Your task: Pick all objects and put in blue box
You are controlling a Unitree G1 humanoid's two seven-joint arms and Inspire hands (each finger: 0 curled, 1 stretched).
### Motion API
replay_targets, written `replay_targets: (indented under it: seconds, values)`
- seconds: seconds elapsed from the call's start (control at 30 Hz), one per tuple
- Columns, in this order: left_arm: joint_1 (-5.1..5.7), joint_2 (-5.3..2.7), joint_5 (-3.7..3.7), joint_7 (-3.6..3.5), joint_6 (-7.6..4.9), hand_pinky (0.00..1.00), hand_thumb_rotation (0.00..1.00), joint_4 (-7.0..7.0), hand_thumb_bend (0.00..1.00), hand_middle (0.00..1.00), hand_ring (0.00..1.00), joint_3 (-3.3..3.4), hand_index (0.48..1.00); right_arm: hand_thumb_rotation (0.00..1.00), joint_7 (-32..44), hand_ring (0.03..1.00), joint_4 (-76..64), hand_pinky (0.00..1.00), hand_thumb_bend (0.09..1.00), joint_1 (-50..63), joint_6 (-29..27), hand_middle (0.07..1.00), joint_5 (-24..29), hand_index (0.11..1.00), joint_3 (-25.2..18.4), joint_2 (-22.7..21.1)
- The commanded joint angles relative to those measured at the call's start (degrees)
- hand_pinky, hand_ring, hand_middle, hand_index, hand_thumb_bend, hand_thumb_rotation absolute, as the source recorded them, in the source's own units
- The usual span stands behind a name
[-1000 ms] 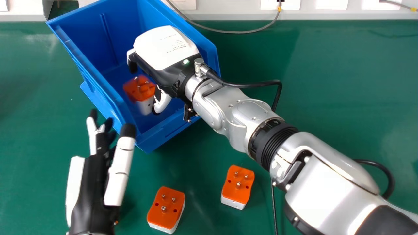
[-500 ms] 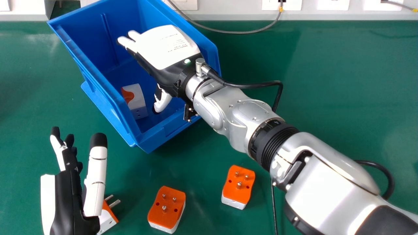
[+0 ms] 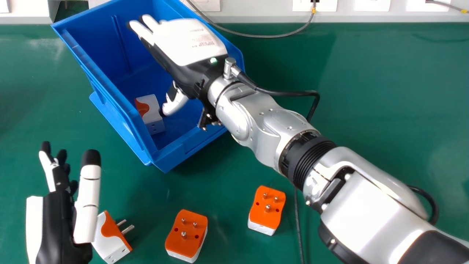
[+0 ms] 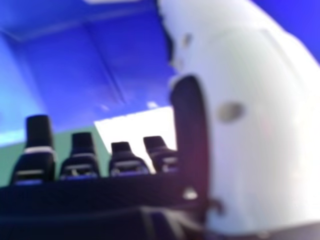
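Away from the blue box (image 3: 83, 57), toward the head view's left edge, the left hand (image 3: 55, 227) has moved, baring more of the left-hand adapter (image 3: 119, 249) that it mostly covered. Over the box, the right hand (image 3: 185, 44) has gone from bent fingers to straight ones and shifted slightly toward the far side. The boxed adapter (image 3: 150, 106), a moment ago between its fingers and thumb, has come down to the floor of the box.

That white and orange adapter now lies just inside the box's left wall, toward the near corner. In the head view it sits right next to the tip of the right thumb; whether the two touch, I cannot tell. The right hand has released it and holds nothing, fingers extended over the box, thumb apart. The right hand view shows those fingers stretched out, with blue walls beyond.

Three more adapters rest on the green tabletop (image 3: 366, 110), on the near side of the box. The left-hand one is tilted, prongs pointing rightward, and partly behind the left thumb; contact there is unclear. The left hand is empty and loosely spread. The middle adapter (image 3: 186, 233) and the right-hand adapter (image 3: 267, 207) stand prongs up, well apart from both hands. A grey cable (image 3: 256, 36) hangs over the tabletop's far edge.
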Motion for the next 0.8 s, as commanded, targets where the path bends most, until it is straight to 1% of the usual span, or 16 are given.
replay_targets:
  seconds: [0.0,0.03,0.1,0.13,0.17,0.23,0.27,0.33,0.4,0.47,0.53,0.57,0.63,0.7,0.77]
  values:
    - [-0.53,1.02,-0.96,-0.72,-2.16,0.96,1.0,0.46,0.66,1.0,0.99,1.39,1.0,0.04,-2.1,0.933,-4.4,0.79,0.571,0.1,-1.4,0.991,1.4,0.961,-1.5,2.4]
    - [-0.84,1.39,-1.38,-1.03,-2.62,0.95,1.0,1.03,0.66,1.0,0.99,1.95,1.0,0.03,-2.6,0.93,-6.1,0.79,0.58,0.8,-1.9,0.989,1.5,0.959,-1.9,1.5]
    - [-1.58,2.1,-2.52,-1.75,-3.41,0.95,1.0,2.01,0.65,1.0,0.98,3.15,1.0,0.02,-3.1,0.923,-11.0,0.8,0.599,3.1,-2.4,0.98,1.6,0.951,-2.8,-0.6]
    - [-1.81,2.33,-3.03,-2.02,-3.83,0.95,1.0,2.41,0.65,1.0,0.98,3.63,1.0,0.02,-2.9,0.92,-14.4,0.8,0.607,4.8,-2.1,0.976,1.5,0.948,-3.1,-1.8]
    - [-2.25,2.65,-3.61,-2.37,-4.11,0.95,1.0,2.89,0.65,1.0,0.98,4.2,1.0,0.02,-2.5,0.92,-18.6,0.8,0.607,6.8,-1.7,0.976,1.3,0.948,-3.5,-3.1]
    - [-2.99,3.09,-4.62,-2.95,-4.63,0.95,1.0,3.73,0.65,1.0,0.98,5.13,1.0,0.02,-0.6,0.917,-28.4,0.8,0.614,11.6,-0.4,0.972,0.9,0.944,-4.1,-5.8]
    - [-3.44,3.33,-4.99,-3.19,-4.82,0.95,1.0,4.25,0.64,1.0,0.98,5.56,1.0,0.02,0.9,0.912,-33.8,0.79,0.62,14.3,0.4,0.967,0.7,0.937,-4.5,-7.2]
    - [-3.99,3.65,-5.51,-3.6,-5.41,0.95,1.0,5.31,0.63,1.0,0.98,6.21,1.0,0.02,3.9,0.902,-44.8,0.79,0.634,20.1,1.7,0.957,0.7,0.923,-5.4,-9.9]
    - [-4.36,3.94,-5.95,-3.9,-5.87,0.95,1.0,6.14,0.63,1.0,0.98,6.72,1.0,0.02,6.0,0.896,-53.7,0.78,0.643,25.0,2.2,0.952,1.0,0.917,-6.5,-12.3]
    - [-4.63,4.24,-6.67,-4.22,-6.25,0.95,1.0,6.83,0.63,1.0,0.98,7.19,1.0,0.02,7.5,0.888,-62.0,0.78,0.653,30.1,1.9,0.944,1.6,0.909,-7.9,-14.7]
    - [-5.16,4.49,-7.29,-4.48,-6.68,0.95,1.0,7.87,0.62,1.0,0.98,7.6,1.0,0.02,8.6,0.88,-69.2,0.77,0.663,35.1,1.4,0.935,1.8,0.901,-9.2,-16.9]
    - [-5.47,4.59,-7.46,-4.58,-6.89,0.95,1.0,8.4,0.62,1.0,0.98,7.76,1.0,0.01,9.0,0.87,-72.3,0.75,0.668,37.5,1.3,0.923,1.7,0.894,-9.8,-17.9]
    - [-6.06,4.71,-7.66,-4.76,-7.08,0.95,1.0,9.14,0.62,1.0,0.98,7.92,1.0,0.01,9.5,0.861,-77.0,0.74,0.67,41.5,1.1,0.913,1.3,0.888,-10.8,-19.6]
    - [-6.39,4.78,-7.88,-5.0,-7.32,0.95,1.0,9.59,0.62,1.0,0.98,7.98,1.0,0.03,9.9,0.843,-81.2,0.72,0.667,45.8,0.6,0.895,1.4,0.877,-12.2,-21.4]
    - [-6.52,4.87,-8.26,-5.3,-7.73,0.95,1.0,10.02,0.62,1.0,0.98,8.1,1.0,0.04,10.4,0.834,-85.2,0.71,0.665,50.3,0.1,0.887,2.0,0.873,-13.8,-23.2]
